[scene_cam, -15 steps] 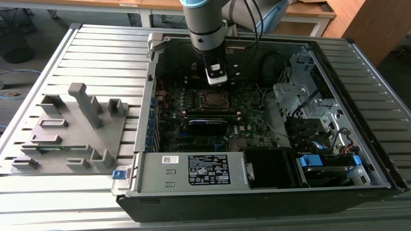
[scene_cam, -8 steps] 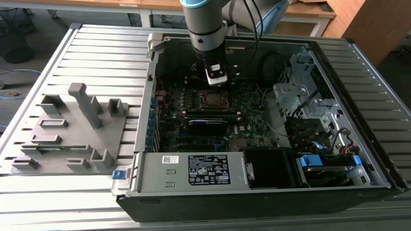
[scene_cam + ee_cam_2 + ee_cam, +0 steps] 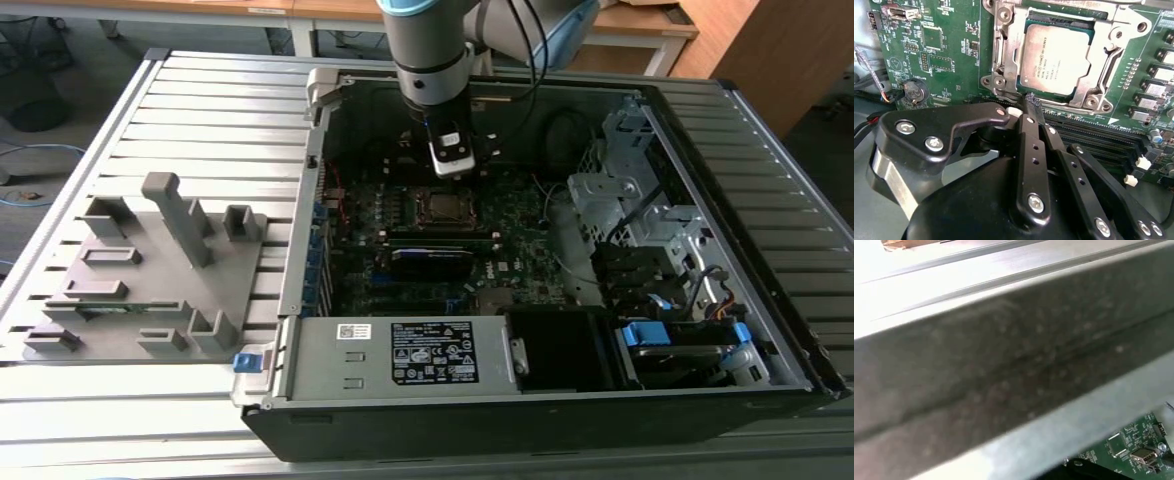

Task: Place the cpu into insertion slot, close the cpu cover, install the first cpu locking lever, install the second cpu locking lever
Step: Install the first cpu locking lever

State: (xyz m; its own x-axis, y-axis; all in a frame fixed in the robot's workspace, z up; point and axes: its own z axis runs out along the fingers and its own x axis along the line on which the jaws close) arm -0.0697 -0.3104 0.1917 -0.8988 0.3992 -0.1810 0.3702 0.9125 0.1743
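Lying just beyond the hand [image 3: 1033, 102], the cpu [image 3: 1056, 59] sits socketed.

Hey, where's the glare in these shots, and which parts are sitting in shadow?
Exterior view: the slatted grey metal table gleams, while the open black computer case is dim inside. Second wrist view: even light on the square grey-metal cpu and the silvery cpu cover frame; the black gripper is dark in front. First wrist view: white washout above a grey metal bar.
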